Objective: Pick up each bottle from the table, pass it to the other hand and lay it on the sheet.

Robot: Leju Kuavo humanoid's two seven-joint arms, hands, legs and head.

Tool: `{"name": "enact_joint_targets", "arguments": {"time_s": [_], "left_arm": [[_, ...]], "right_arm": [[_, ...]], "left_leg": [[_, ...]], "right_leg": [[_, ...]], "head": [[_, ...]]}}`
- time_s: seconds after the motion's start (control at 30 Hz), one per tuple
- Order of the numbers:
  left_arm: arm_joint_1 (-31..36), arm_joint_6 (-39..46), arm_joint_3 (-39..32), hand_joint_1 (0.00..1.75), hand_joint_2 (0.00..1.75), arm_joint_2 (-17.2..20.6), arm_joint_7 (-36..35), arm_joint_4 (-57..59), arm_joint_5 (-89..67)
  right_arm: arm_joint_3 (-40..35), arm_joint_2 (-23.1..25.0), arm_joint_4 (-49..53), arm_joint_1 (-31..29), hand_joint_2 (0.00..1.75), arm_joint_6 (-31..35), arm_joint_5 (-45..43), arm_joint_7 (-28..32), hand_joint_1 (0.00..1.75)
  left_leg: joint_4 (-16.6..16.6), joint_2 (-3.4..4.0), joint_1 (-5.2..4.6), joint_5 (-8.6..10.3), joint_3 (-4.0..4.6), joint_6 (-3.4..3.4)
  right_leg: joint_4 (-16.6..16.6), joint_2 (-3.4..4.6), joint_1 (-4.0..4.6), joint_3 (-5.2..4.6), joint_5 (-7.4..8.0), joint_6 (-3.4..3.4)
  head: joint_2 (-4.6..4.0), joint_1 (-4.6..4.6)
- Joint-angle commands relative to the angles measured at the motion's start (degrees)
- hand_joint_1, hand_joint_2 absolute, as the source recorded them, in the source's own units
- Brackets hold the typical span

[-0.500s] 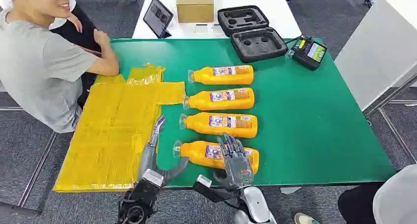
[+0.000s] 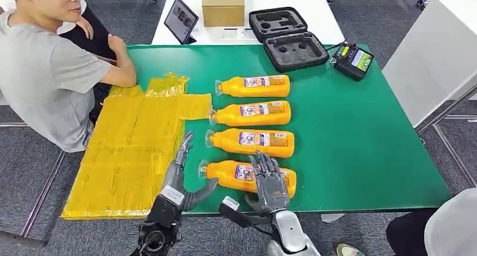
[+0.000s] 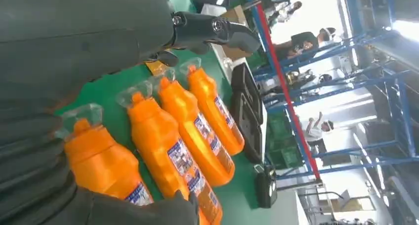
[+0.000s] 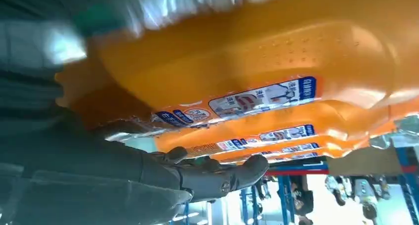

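right robot hand (image 2: 269,182) lies over the nearest orange bottle (image 2: 233,175) on the green table (image 2: 360,149), fingers draped on it; grip unclear. left robot hand (image 2: 181,169) open beside its cap. three more bottles behind, yellow sheet (image 2: 129,149) left.

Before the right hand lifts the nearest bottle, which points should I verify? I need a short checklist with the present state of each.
1. Right hand over the nearest bottle: ok.
2. Fingers closed firmly on that bottle: cannot tell.
3. Left hand open, ready to receive: ok.
4. Yellow sheet has bare room: ok.
5. Neighbouring bottle apart from the nearest one: ok.
6. Person's arm off the sheet: not ok, it rests at its far edge.
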State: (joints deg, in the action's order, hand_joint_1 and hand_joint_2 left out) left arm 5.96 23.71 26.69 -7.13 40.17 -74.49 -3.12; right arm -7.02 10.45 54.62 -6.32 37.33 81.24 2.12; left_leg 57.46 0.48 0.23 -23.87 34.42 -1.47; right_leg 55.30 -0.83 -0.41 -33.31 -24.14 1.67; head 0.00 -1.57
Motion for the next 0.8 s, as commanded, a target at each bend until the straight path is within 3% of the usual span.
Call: {"name": "enact_joint_targets", "arguments": {"time_s": [0.03, 0.5, 0.67, 0.7, 0.8], "left_arm": [[3.56, -1.52, -0.73, 0.00, 1.75, -1.30, -0.25, 6.37, 1.01], [2.81, -1.52, -0.76, 0.00, 1.75, -1.37, -0.17, 6.69, 1.04], [3.46, -1.50, -0.55, 0.00, 1.75, -1.84, -0.17, 8.16, 0.97], [3.49, -1.43, -0.56, 0.00, 1.75, -1.88, -0.17, 8.23, 0.94], [3.55, -1.40, -0.51, 0.00, 1.75, -1.92, -0.17, 8.32, 0.94]], "right_arm": [[1.17, -1.56, 1.15, -0.01, 1.75, -2.81, 0.40, -2.19, 0.00], [1.71, -0.80, 1.79, 0.53, 1.75, -7.68, 0.42, -4.27, 0.00], [2.47, -0.64, 0.95, 0.56, 1.75, -15.03, -3.49, -4.38, 0.00], [2.50, -0.66, 0.74, 0.61, 1.75, -15.68, -4.07, -4.13, 1.47], [2.29, -0.77, 0.19, 0.58, 1.75, -16.43, -4.54, -3.79, 1.47]], "left_leg": [[-0.04, -0.12, -0.01, -0.01, -0.07, 0.03], [-0.05, -0.13, 0.00, -0.03, -0.14, 0.05], [-0.06, -0.16, 0.01, -0.03, -0.19, 0.06], [-0.06, -0.14, 0.01, -0.01, -0.19, 0.04], [-0.05, -0.13, 0.02, 0.00, -0.28, 0.04]], "right_leg": [[-0.03, -0.06, -0.01, 0.11, -0.03, -0.02], [-0.05, -0.05, -0.01, 0.17, -0.05, -0.03], [-0.06, -0.07, 0.00, 0.23, -0.06, -0.04], [-0.06, -0.07, 0.00, 0.22, -0.04, -0.03], [-0.08, -0.07, 0.01, 0.29, -0.02, -0.02]], "head": [[0.00, 0.00], [0.00, 0.00], [0.00, 0.00], [0.00, 0.00], [0.00, -0.02]]}}
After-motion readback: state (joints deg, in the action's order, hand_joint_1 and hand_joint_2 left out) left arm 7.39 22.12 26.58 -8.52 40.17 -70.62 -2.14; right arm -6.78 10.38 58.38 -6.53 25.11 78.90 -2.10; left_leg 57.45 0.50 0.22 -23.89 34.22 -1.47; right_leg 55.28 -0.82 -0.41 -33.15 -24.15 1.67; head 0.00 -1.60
